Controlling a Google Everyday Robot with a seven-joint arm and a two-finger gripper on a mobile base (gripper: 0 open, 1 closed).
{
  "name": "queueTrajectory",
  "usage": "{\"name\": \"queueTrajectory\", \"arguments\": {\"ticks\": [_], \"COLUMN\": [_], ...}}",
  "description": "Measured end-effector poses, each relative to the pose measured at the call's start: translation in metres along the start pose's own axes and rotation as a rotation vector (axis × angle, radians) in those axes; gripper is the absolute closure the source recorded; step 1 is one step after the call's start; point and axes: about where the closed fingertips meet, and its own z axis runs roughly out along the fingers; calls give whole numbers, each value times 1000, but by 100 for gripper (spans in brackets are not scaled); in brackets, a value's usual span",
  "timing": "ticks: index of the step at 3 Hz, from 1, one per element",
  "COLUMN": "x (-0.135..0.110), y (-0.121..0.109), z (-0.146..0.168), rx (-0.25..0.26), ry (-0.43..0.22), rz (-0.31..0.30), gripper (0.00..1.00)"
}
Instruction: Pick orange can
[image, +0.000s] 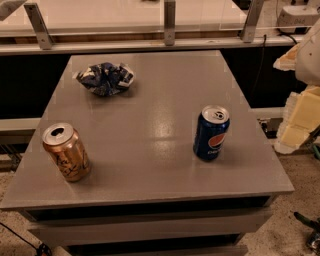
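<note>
1. Work surface: A grey table (150, 170) is seen from above and from the front. Three items are placed on its top, all well apart from one another.

2. Target item: The orange can (66, 152) is located near the front left corner of the table. It is set on its base, and its silver top is turned toward the camera. Dark lettering is visible on its copper-coloured side. It is not touched by anything except the table.

3. Other items: A blue can (211, 133) with a red-and-white logo is set upright on the right half of the table, near the right edge. A crumpled blue-and-white snack bag (105, 78) is laid on the rear left part of the top.

4. End effector: The gripper (298, 119) is seen at the right border of the view, as pale cream-coloured parts. It is held beside the table, beyond its right edge, and is partly cut off by the border. It is nearest the blue can and well apart from the orange can. Nothing is carried in it. It is fully open.

5. Background: A rail with metal posts (169, 22) is mounted behind the table.
</note>
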Motion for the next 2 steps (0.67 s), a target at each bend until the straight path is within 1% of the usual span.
{"name": "queueTrajectory", "arguments": {"ticks": [1,2], "x": [0,-52], "y": [0,14], "z": [0,-5], "rx": [0,-9], "ry": [0,-20], "rz": [0,-151], "gripper": [0,0]}}
